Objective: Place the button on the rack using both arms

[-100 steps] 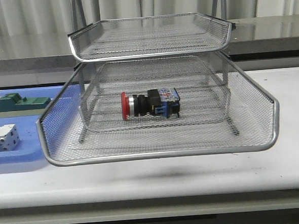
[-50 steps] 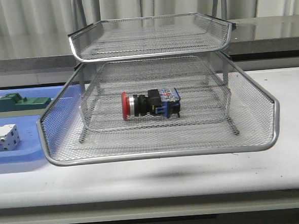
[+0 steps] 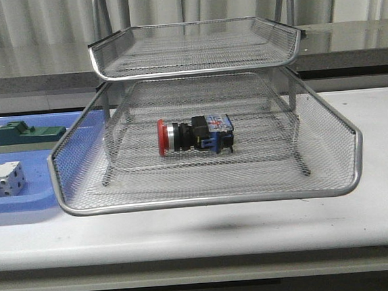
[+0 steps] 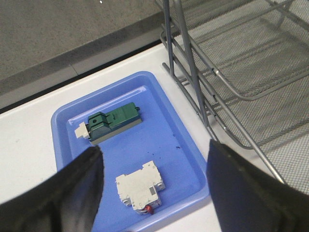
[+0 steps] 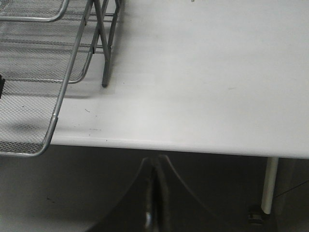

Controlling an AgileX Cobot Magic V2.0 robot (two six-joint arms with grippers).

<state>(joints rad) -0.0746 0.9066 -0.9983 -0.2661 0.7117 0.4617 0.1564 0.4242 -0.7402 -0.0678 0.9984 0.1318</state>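
The button, with its red head to the left and a black and blue body, lies on its side on the mesh of the rack, in a lower tier. No gripper shows in the front view. In the left wrist view my left gripper hangs open above the blue tray, its dark fingers wide apart and empty, with the rack beside the tray. My right gripper is shut with nothing in it, off the table's front edge, and the rack's corner lies off to one side of it.
A flat blue tray sits left of the rack, holding a green block and a white-grey block. The same tray, green block and white-grey block lie under the left gripper. Bare white tabletop stretches right of the rack.
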